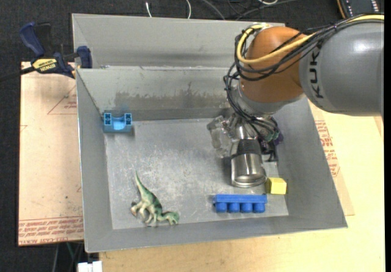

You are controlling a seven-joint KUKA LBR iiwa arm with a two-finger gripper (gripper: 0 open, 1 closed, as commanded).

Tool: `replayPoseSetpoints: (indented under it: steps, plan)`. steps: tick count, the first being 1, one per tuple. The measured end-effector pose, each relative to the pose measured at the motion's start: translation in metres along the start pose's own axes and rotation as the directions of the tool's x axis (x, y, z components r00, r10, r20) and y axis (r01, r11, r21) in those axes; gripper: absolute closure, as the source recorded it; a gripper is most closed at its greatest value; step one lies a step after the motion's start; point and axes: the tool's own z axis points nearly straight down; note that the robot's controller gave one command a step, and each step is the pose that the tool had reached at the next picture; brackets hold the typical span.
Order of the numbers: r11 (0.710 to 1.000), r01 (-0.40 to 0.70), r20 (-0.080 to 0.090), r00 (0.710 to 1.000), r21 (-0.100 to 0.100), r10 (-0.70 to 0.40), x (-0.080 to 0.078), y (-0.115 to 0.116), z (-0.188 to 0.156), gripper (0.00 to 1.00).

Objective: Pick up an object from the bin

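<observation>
Yellow cube (pixel 277 186) beside hand (pixel 247 174), grip unclear, long blue brick (pixel 240 203), dinosaur (pixel 150 208) in bin (pixel 177 161)

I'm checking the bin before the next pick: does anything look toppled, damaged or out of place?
The green toy dinosaur, near the lower-left corner of the bin, lies on its side. The small blue block and yellow cube sit flat, the long blue brick lies on its side, and all three look intact.
</observation>
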Motion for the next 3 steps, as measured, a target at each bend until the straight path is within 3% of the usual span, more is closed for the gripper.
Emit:
replayPoseSetpoints:
  steps: [1, 2, 3]
  plan:
    - [0.917, -0.399, -0.016, 0.917, 0.000, 0.399, -0.018, 0.002, 0.033, 1.00]
    - [0.873, -0.488, 0.004, 0.873, 0.001, 0.488, 0.010, 0.002, 0.030, 1.00]
    - [0.906, -0.424, -0.010, 0.906, -0.002, 0.424, 0.050, -0.015, 0.061, 1.00]
